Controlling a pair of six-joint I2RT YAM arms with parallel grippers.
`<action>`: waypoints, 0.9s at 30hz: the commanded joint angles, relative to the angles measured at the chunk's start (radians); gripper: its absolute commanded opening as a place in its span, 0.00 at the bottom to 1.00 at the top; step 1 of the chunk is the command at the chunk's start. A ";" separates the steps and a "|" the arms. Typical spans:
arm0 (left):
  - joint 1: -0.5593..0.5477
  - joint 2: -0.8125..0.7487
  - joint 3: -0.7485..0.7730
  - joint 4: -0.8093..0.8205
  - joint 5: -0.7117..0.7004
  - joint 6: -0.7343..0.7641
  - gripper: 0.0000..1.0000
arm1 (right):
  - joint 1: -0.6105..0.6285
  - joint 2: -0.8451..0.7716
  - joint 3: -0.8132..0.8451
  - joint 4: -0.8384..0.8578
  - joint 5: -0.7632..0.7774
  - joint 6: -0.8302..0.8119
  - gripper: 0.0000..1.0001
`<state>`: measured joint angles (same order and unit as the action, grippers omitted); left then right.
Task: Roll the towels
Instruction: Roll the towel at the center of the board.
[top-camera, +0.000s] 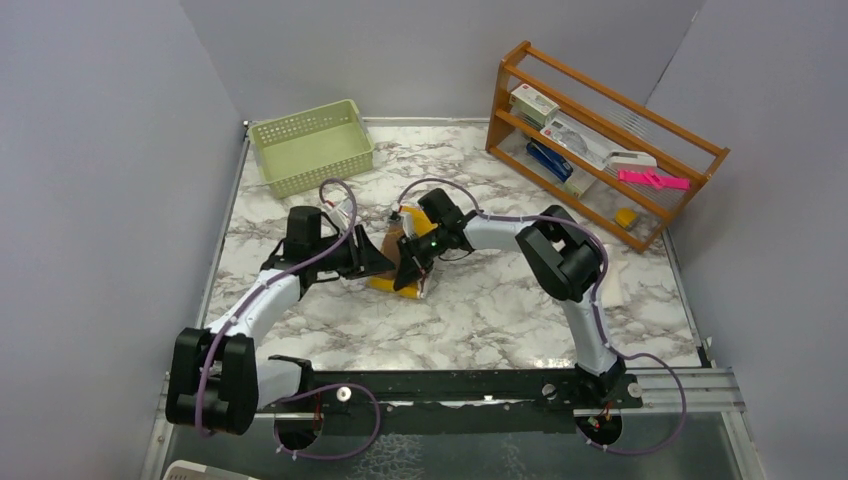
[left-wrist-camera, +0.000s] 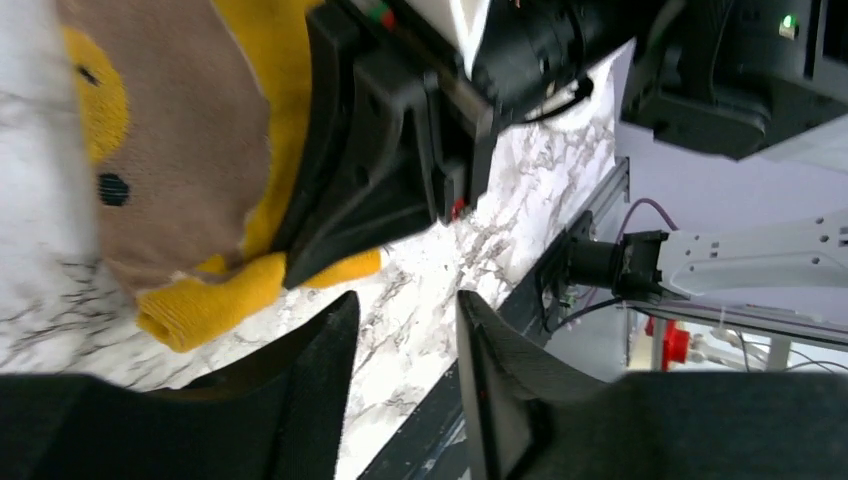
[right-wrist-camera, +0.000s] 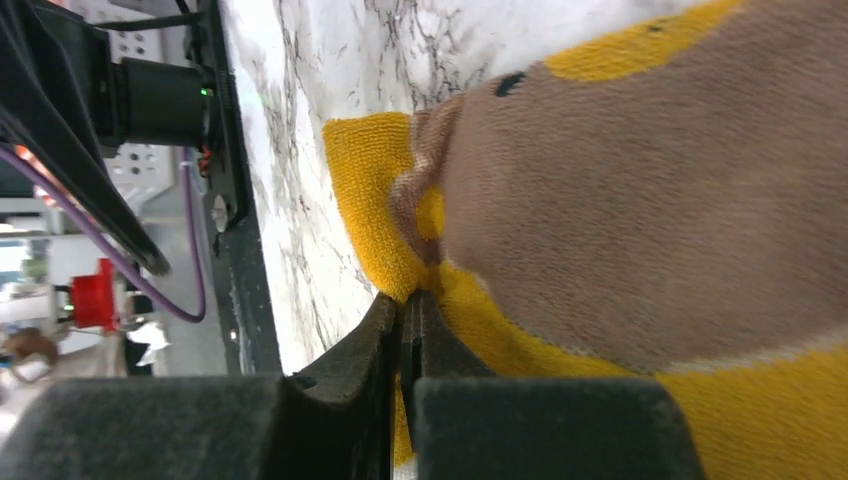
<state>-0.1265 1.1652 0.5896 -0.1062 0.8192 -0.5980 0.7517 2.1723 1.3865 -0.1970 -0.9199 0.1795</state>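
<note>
The tan and yellow sock (top-camera: 383, 284) lies bunched at the middle of the marble table, its tan side turned up. My right gripper (top-camera: 410, 275) is shut on a yellow edge of it; the right wrist view shows the closed fingertips (right-wrist-camera: 410, 298) pinching the fold below the tan face (right-wrist-camera: 620, 180). My left gripper (top-camera: 385, 262) is open and empty just left of the towel. In its wrist view the jaws (left-wrist-camera: 405, 300) frame bare marble, with the yellow roll (left-wrist-camera: 200, 300) and the right gripper's body (left-wrist-camera: 380, 150) just beyond. A cream-white towel (top-camera: 612, 285) lies at the right, partly behind the right arm.
A green plastic basket (top-camera: 312, 145) stands at the back left. A wooden rack (top-camera: 600, 140) holding small items stands at the back right. A black rail (top-camera: 450, 385) runs along the near edge. Grey walls close in both sides.
</note>
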 joint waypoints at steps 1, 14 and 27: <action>-0.051 0.053 -0.038 0.134 0.010 -0.083 0.40 | -0.062 0.043 -0.007 0.100 -0.161 0.083 0.01; -0.054 0.209 -0.062 0.354 0.001 -0.176 0.36 | -0.081 0.161 0.081 0.084 -0.210 0.155 0.01; -0.058 0.322 -0.087 0.405 -0.068 -0.171 0.35 | -0.108 0.197 0.080 0.154 -0.193 0.289 0.01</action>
<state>-0.1791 1.4483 0.5121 0.2420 0.8070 -0.7650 0.6544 2.3295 1.4696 -0.1013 -1.1198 0.4198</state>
